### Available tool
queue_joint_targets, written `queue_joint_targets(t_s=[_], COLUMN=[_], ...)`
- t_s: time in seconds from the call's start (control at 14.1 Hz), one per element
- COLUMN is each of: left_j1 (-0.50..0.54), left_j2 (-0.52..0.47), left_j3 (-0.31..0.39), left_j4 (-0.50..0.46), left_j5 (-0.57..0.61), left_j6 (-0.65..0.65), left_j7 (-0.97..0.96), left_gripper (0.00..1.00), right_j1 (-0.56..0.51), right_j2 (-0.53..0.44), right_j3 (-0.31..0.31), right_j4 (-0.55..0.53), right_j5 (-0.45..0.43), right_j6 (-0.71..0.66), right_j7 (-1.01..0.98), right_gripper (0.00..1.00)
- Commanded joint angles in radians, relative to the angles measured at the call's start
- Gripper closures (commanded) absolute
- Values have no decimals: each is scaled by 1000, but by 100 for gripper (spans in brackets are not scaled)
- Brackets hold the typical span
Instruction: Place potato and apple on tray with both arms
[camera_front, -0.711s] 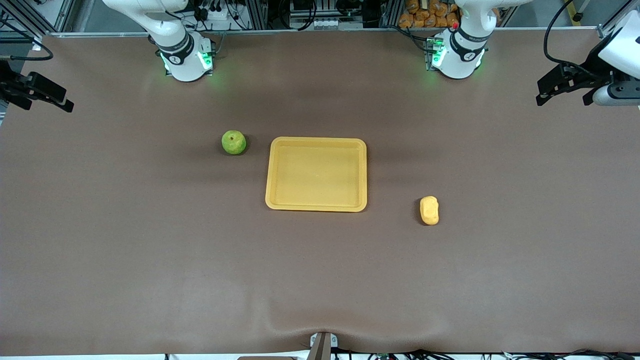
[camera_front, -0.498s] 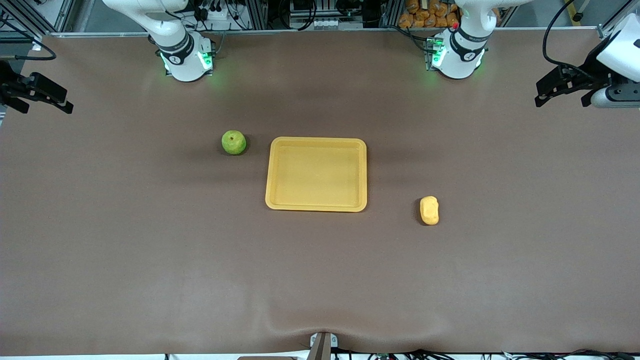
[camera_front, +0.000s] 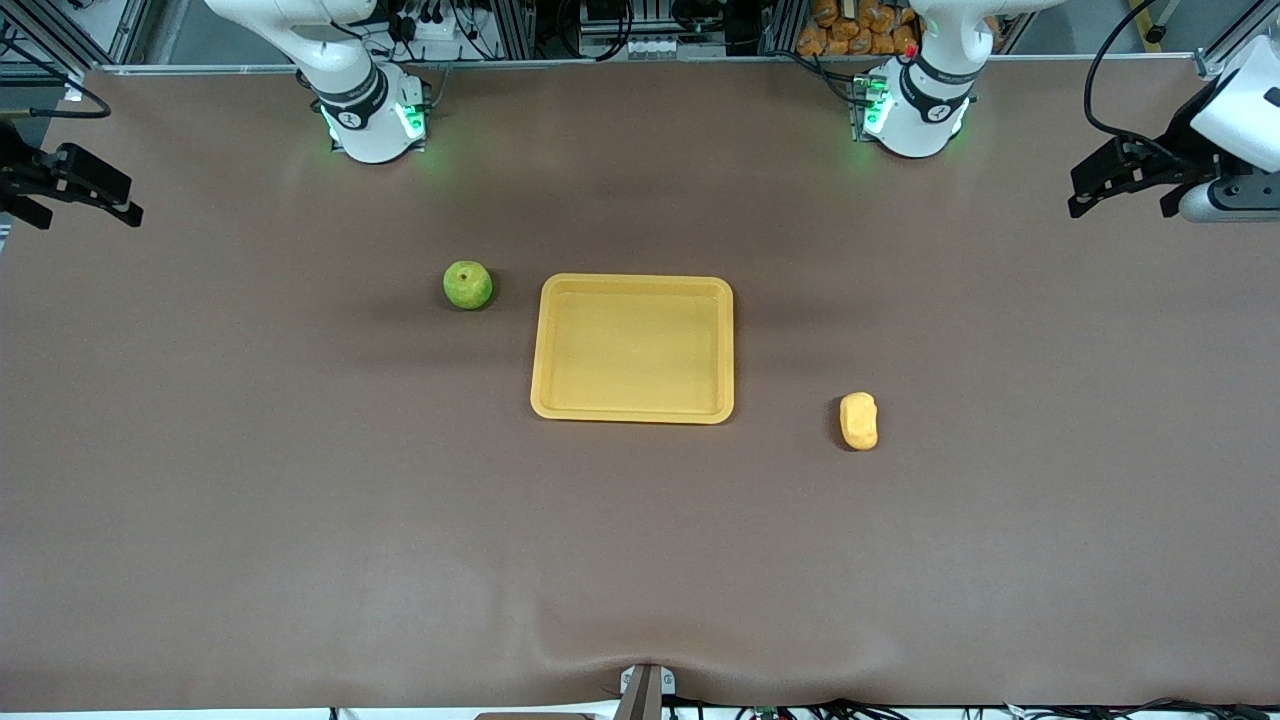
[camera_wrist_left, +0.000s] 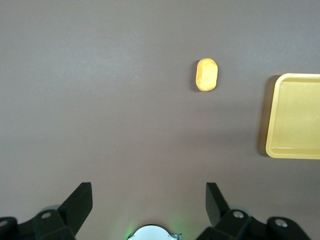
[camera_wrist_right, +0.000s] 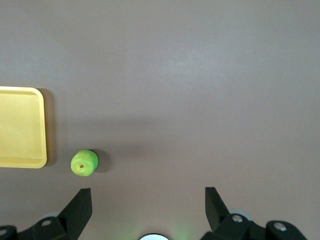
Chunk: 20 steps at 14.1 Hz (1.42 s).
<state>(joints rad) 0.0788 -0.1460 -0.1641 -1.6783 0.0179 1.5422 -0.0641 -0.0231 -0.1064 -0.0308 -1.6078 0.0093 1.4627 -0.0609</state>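
On the brown table the yellow-orange tray lies flat in the middle, with nothing on it. The green apple sits on the table just beside the tray, toward the right arm's end of the table, level with the tray edge that is farther from the front camera; it does not touch the tray. The potato lies on the table toward the left arm's end, near the tray but clearly apart from it, and nearer to the front camera than the apple. The left gripper hangs in the air over the table's left-arm end, well apart from the potato; its jaws are spread wide and hold nothing. In the left wrist view the two black fingers stand far from each other, and beyond them, farther off, the potato ahead of the right-hand finger's tip and the tray off to the right are seen on the table. The right gripper hangs in the air at the table's right-arm end, well apart from the apple; its jaws are also spread wide and empty. In the right wrist view its fingers are wide apart, and the apple lies on the table beside a corner of the tray.
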Motion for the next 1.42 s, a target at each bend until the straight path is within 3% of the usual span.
queue_joint_targets(t_s=[0.0,0.85,1.35], left_j1=[-2,4,3], left_j2=[11,14,83], left_j3=[-2,0,1], left_j4=[20,6,5], left_j5=[-16,-18,-16], left_j6=[-19,-54,4], left_j7=[-20,-17,-22], left_gripper=[0,0,0], right_j1=[-14,-6,-3], right_j2=[2,83,188], right_j3=[-1,0,3], right_j4=[-4,16,20], right_j5=[-11,-18,-14], right_j6=[-2,-5,8], right_j7=[0,-14,-14], right_gripper=[0,0,0])
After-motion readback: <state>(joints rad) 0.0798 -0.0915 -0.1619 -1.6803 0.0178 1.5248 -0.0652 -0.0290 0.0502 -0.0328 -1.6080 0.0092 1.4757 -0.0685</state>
